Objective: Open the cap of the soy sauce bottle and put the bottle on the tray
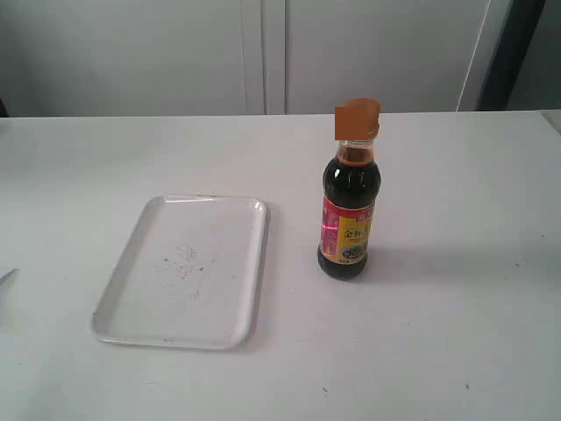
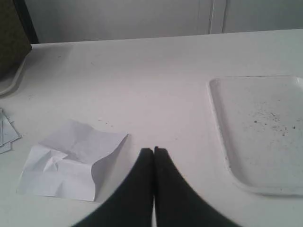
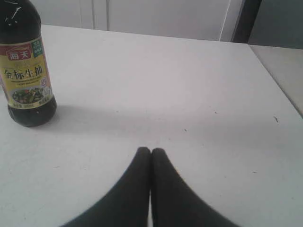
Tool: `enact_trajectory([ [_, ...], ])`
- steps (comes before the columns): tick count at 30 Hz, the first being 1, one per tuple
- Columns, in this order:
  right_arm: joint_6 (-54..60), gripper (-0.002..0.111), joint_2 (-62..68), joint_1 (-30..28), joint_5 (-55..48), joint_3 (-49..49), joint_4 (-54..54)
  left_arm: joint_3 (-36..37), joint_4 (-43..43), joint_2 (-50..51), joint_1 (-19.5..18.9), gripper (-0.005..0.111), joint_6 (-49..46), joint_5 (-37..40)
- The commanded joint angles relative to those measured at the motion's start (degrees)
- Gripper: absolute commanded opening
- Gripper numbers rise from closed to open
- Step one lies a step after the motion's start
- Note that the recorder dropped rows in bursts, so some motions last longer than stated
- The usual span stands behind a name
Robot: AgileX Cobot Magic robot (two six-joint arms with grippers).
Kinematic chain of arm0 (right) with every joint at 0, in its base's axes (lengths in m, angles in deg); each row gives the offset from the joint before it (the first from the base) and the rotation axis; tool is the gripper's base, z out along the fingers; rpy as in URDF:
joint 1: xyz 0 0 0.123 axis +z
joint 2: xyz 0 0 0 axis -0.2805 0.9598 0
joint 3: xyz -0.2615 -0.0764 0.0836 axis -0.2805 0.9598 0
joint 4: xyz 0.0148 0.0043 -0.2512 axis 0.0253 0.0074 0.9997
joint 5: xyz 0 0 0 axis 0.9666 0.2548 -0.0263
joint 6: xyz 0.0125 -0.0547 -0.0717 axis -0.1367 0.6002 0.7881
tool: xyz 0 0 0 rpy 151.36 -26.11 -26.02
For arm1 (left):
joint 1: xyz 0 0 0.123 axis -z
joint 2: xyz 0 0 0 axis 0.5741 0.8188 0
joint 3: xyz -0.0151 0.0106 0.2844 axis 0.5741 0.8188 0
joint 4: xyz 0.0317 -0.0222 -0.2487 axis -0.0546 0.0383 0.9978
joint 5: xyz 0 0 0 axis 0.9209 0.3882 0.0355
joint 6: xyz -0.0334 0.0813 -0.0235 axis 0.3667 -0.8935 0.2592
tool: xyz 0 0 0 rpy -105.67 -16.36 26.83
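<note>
brand: "海天", white on red, top of the soy sauce bottle label
product: "金标生抽", dark on yellow, just below the brand
small print: unreadable

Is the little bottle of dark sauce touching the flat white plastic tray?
Apart. In the exterior view, the small clear bottle of dark sauce stands on the table to the right of the flat white plastic tray, with bare tabletop plainly between them.

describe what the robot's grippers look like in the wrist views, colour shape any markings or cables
Only the fingers show. The left gripper has two smooth, matte black fingers, broad at the base and tapering to rounded tips. The right gripper looks the same: plain black, curved fingers. No markings, cables or pads are visible, and the arms themselves are out of view.
</note>
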State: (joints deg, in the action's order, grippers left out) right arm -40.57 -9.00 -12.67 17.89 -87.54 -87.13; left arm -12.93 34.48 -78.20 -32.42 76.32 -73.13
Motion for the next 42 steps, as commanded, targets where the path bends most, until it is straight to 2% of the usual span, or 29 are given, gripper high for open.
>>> enact_trajectory([
  [1, 0.1, 0.0, -0.3, -0.2, 0.1, 0.3, 0.2, 0.3, 0.9, -0.3, -0.3, 0.0, 0.4, -3.3],
  [6, 0.1, 0.0, -0.3, -0.2, 0.1, 0.3, 0.2, 0.3, 0.9, -0.3, -0.2, 0.0, 0.8, -13.5],
  [10, -0.7, 0.0, -0.3, -0.2, 0.1, 0.3, 0.2, 0.3, 0.9, -0.3, -0.2, 0.0, 1.8, -16.7],
  [15, -0.7, 0.0, -0.3, -0.2, 0.1, 0.3, 0.2, -3.6, 0.6, 0.0, -0.2, 0.0, 2.0, -16.9],
  [22, -0.7, 0.0, -0.3, -0.2, 0.1, 0.3, 0.2, -11.1, -0.7, 9.9, -0.2, 0.0, 3.7, -19.2],
  [24, -0.7, 0.0, -0.3, -0.2, 0.1, 0.3, 0.2, -13.8, -6.9, 15.4, -0.2, 0.0, 9.0, -22.7],
  [26, -0.7, 0.0, -0.3, -0.2, 0.1, 0.3, 0.2, -16.2, -18.6, 21.0, -0.2, 0.0, 19.7, -26.1],
  [27, -0.7, 0.0, -0.3, -0.2, 0.1, 0.3, 0.2, -17.6, -28.0, 25.0, -0.2, 0.0, 27.2, -30.2],
  [29, -0.7, 0.0, -0.3, -0.2, 0.1, 0.3, 0.2, -19.7, -37.5, 32.0, -0.2, 0.0, 36.1, -37.7],
  [32, -0.7, 0.0, -0.3, -0.2, 0.1, 0.3, 0.2, -24.2, -48.8, 42.6, -0.2, 0.0, 44.6, -46.1],
  [37, -0.7, 0.0, -0.3, -0.2, 0.1, 0.3, 0.2, -28.4, -58.0, 55.0, -0.2, 0.0, 47.0, -61.0],
  [42, -0.7, 0.0, -0.3, -0.2, 0.1, 0.3, 0.2, -30.8, -61.6, 63.5, -0.2, 0.0, 47.3, -74.6],
])
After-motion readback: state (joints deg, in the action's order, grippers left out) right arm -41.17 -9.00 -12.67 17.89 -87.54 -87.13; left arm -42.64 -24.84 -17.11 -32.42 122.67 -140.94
